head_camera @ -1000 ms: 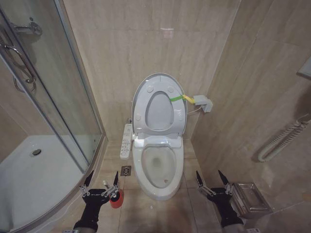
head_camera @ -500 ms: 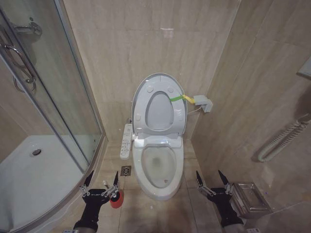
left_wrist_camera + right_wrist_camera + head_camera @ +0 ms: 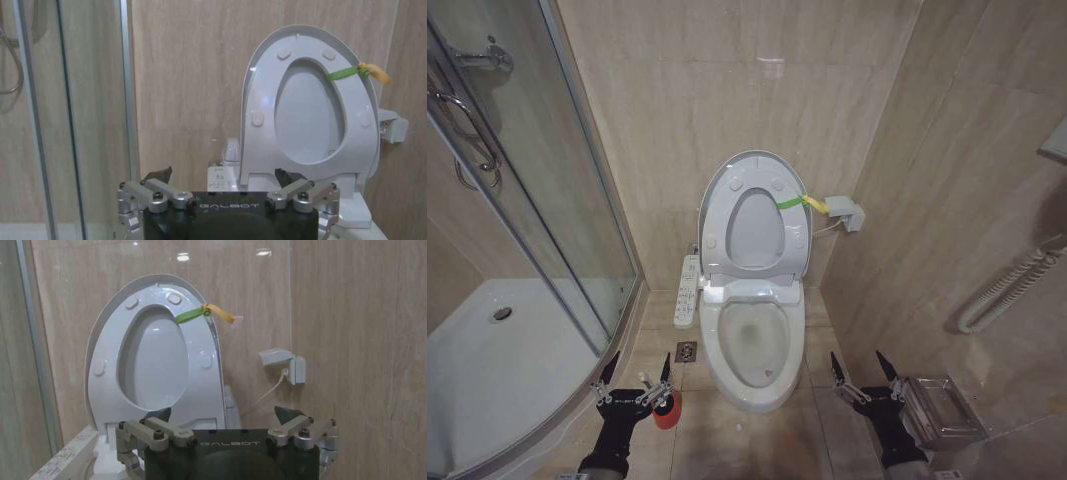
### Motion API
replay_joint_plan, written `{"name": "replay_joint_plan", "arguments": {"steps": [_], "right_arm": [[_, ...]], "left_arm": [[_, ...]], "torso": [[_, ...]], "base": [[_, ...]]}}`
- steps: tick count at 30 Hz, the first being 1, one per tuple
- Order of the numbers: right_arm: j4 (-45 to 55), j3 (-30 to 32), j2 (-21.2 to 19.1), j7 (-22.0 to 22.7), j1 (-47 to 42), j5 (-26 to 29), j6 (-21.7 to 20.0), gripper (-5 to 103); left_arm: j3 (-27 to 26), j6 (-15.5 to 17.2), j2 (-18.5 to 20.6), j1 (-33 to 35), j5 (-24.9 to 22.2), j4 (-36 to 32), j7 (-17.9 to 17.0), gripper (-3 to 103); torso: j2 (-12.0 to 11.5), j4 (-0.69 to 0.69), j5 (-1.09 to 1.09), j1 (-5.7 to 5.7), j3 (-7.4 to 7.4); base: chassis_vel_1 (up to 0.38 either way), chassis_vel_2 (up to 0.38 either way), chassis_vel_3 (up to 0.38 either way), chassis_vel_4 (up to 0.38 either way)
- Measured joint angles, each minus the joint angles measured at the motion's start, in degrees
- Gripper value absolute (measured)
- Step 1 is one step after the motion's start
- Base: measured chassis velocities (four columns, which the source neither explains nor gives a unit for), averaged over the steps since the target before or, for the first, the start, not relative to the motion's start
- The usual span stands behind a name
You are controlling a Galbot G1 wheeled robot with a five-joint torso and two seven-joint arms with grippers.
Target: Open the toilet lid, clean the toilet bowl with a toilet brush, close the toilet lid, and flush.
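Now, left to right across the head view:

Shower side: curved white shower tray (image 3: 487,370) behind a glass door, well left of the task's things.

Left gripper (image 3: 637,383): low over the floor tiles, jaws spread wide and holding nothing, pointing toward the back wall.

Brush: small toilet brush with a thin white handle (image 3: 652,388) stands in its round red cup holder (image 3: 667,412), just beside the left gripper's inner jaw, handle tilted up toward it. The dark head is hidden in the cup.

Key relation: the brush sits at the left gripper, slightly toward the toilet side, and well apart from the right one, so the left arm is plainly the nearer for picking it up. Its long axis runs near upright, so I judge the jaws would need to close across the handle from the side.

Toilet: white ceramic oval toilet bowl (image 3: 727,375) is open at centre; the large glossy white oval toilet lid (image 3: 715,200) with its yellow-green band stands raised against the wall, so the opening step looks done.

Right gripper (image 3: 864,378): low on the far side of the bowl, jaws spread, empty, beside a metal box (image 3: 942,405) on the right wall.
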Motion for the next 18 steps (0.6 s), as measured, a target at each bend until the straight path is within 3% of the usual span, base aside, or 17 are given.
{"name": "replay_joint_plan", "arguments": {"steps": [5, 8, 11, 12, 15, 16, 18], "right_arm": [[0.0, 0.0, 0.0, 0.0, 0.0, 0.0, 0.0, 100], [0.0, 0.0, 0.0, 0.0, 0.0, 0.0, 0.0, 100], [0.0, 0.0, 0.0, 0.0, 0.0, 0.0, 0.0, 100], [0.0, 0.0, 0.0, 0.0, 0.0, 0.0, 0.0, 100], [0.0, 0.0, 0.0, 0.0, 0.0, 0.0, 0.0, 100], [0.0, 0.0, 0.0, 0.0, 0.0, 0.0, 0.0, 100], [0.0, 0.0, 0.0, 0.0, 0.0, 0.0, 0.0, 100]], "left_arm": [[-0.37, 0.87, -0.02, -0.37, -0.39, -0.05, 0.09, 100], [-1.35, 3.13, -0.11, -1.42, -1.53, -0.21, 0.42, 100], [-3.76, 8.95, -0.34, -4.16, -4.5, -0.75, 1.4, 100], [-3.76, 8.95, -0.34, -4.16, -4.5, -0.75, 1.4, 100], [-6.45, 15.58, -0.59, -7.25, -7.83, -1.34, 2.54, 100], [-6.45, 15.58, -0.59, -7.25, -7.83, -1.34, 2.54, 100], [-8.28, 19.93, -0.76, -9.25, -10.04, -1.72, 3.27, 100]], "torso": [[0.0, 0.0, 0.0, 0.0, 0.0], [0.0, 0.0, 0.0, 0.0, 0.0], [0.0, 0.0, 0.0, 0.0, 0.0], [0.0, 0.0, 0.0, 0.0, 0.0], [0.0, 0.0, 0.0, 0.0, 0.0], [0.0, 0.0, 0.0, 0.0, 0.0], [0.0, 0.0, 0.0, 0.0, 0.0]], "base": [[0.0, 0.0, 0.0, 0.0], [0.0, 0.0, 0.0, 0.0], [0.0, 0.0, 0.0, 0.0], [0.0, 0.0, 0.0, 0.0], [0.0, 0.0, 0.0, 0.0], [0.0, 0.0, 0.0, 0.0], [0.0, 0.0, 0.0, 0.0]]}}
